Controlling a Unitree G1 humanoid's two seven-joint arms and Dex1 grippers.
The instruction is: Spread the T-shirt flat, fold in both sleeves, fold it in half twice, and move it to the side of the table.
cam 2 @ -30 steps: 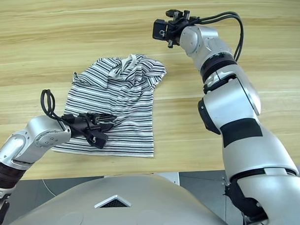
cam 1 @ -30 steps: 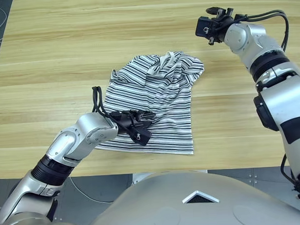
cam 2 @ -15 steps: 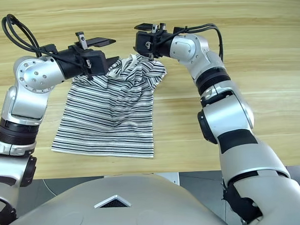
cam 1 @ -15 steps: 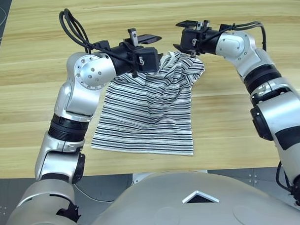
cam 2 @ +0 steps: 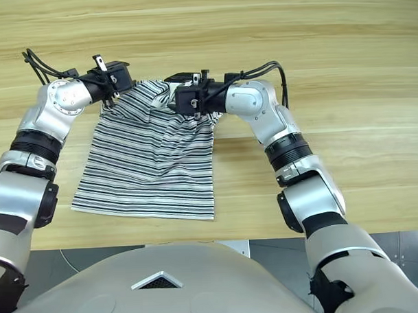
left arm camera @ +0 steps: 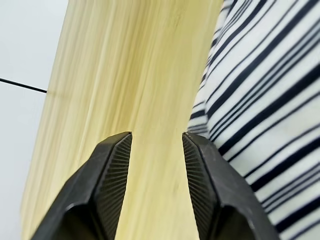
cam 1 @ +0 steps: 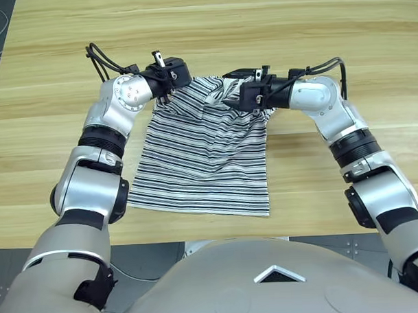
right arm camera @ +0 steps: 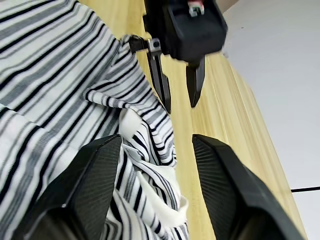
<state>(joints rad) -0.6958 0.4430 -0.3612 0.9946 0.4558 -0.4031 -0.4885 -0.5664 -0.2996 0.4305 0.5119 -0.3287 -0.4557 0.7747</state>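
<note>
Left gripper [cam 1: 167,86] and right gripper [cam 1: 229,90] are both down at the far end of the T-shirt [cam 1: 205,153], each with its fingers spread apart.
The striped T-shirt lies on the wooden table [cam 1: 191,26], near the front edge. Its near part is smooth and flat, but its far part is all bunched up. The left gripper is at the far left corner of the shirt; only bare wood shows between its fingers, and the edge of the cloth is just beside one of them. The right gripper is at the bunched middle of the far end, with a lump of cloth and the white collar [right arm camera: 150,182] between its two fingers. The two grippers point at each other and are near, but not touching.
</note>
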